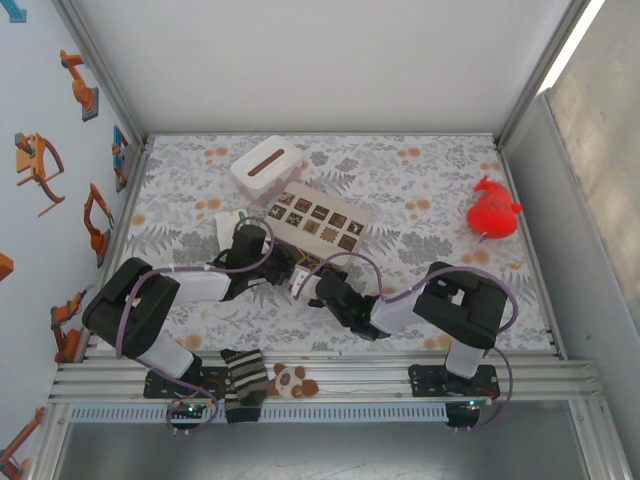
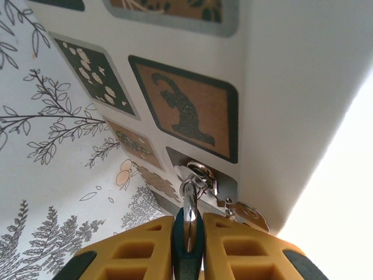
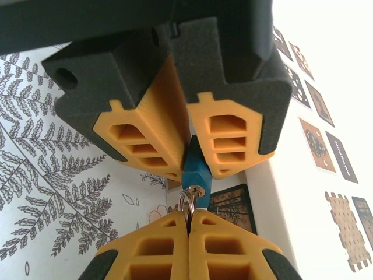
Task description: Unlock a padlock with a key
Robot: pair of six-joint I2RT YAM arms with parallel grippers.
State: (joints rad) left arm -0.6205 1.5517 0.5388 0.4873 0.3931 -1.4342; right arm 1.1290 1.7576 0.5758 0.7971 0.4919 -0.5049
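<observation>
In the right wrist view, the left gripper (image 3: 197, 174) pinches the padlock (image 3: 194, 166) at frame centre. The padlock's long axis is upright and its brassy end points down. Directly below, the right gripper (image 3: 187, 220) is pressed together on a key ring (image 3: 185, 201), which appears to touch that end.

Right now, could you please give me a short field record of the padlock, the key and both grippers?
left gripper: shut on padlock
padlock: blue body, at the left fingertips
right gripper: shut on key ring just below padlock
key blade: hidden, cannot tell if inserted
card board: lies beyond both grippers
</observation>
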